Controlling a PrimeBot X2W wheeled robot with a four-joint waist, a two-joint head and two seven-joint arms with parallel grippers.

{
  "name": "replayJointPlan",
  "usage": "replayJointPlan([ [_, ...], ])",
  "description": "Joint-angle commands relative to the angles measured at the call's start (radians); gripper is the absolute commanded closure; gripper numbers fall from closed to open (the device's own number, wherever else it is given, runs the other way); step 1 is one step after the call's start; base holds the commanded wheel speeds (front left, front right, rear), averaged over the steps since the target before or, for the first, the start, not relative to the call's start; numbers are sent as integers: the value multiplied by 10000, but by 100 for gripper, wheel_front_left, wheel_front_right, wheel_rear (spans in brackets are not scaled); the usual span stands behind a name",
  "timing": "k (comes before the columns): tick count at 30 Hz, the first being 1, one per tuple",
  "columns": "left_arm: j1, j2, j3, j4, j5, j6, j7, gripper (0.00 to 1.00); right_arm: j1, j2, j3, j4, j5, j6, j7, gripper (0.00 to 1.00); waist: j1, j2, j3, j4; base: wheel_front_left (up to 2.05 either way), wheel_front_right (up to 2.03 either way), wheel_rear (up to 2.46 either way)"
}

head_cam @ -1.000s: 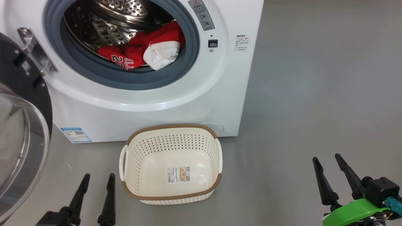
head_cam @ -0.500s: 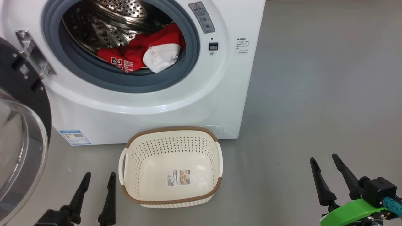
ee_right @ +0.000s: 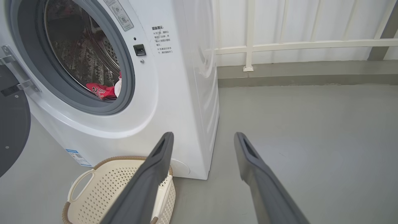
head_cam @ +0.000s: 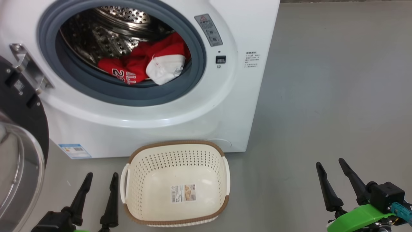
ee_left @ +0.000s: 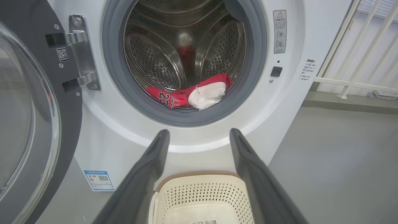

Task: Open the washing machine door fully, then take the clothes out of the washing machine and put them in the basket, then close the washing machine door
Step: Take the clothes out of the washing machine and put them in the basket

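The white washing machine (head_cam: 180,106) stands ahead with its door (head_cam: 19,154) swung wide to the left, glass bowl facing out. Red and white clothes (head_cam: 145,66) lie at the front of the steel drum, also seen as clothes (ee_left: 189,95) and clothes (ee_right: 105,90). The cream basket (head_cam: 175,146) sits empty on the floor before the machine. My left gripper (head_cam: 100,175) is open, low, just left of the basket. My right gripper (head_cam: 330,162) is open, well to the basket's right over bare floor.
Grey floor (head_cam: 322,96) stretches to the machine's right. A white railing (ee_right: 295,45) and a low kerb run behind it. A steel door hinge (ee_left: 79,53) juts at the opening's left side. A blue label (head_cam: 74,150) marks the machine's lower left corner.
I have moved toward the machine, so the machine and basket sit lower in the picture. Both grippers stay open and have moved forward with me; clothes and door have not moved.
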Motion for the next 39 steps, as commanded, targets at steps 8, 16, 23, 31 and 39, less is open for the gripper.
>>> replayJointPlan([
  [8, -466, 163, 316, -82, 53, -54, -51, 0, -289, -114, 253, -216, 56, 62, -94, 0, 0, 0, 5, 1, 82, -82, 0],
  [16, -479, 97, 311, 2, 61, -54, -51, 0, -285, -141, 278, -207, 61, 62, -94, 0, 0, 0, -4, 12, 10, -10, 0],
  [23, -466, 15, 516, 111, 129, -54, -51, 0, -294, -161, 285, -211, 58, 62, -94, 0, 0, 0, 37, 29, 0, 0, 0],
  [31, -643, -74, 563, 154, 118, -54, -51, 0, -397, -136, 294, -244, 31, 62, -94, 0, 0, 0, 280, 25, 0, 0, 0],
  [39, -1647, 66, 211, 462, 50, -54, -51, 0, -753, -25, 327, -337, 14, 62, -94, 0, 0, 0, 1095, -64, 0, 0, 0],
])
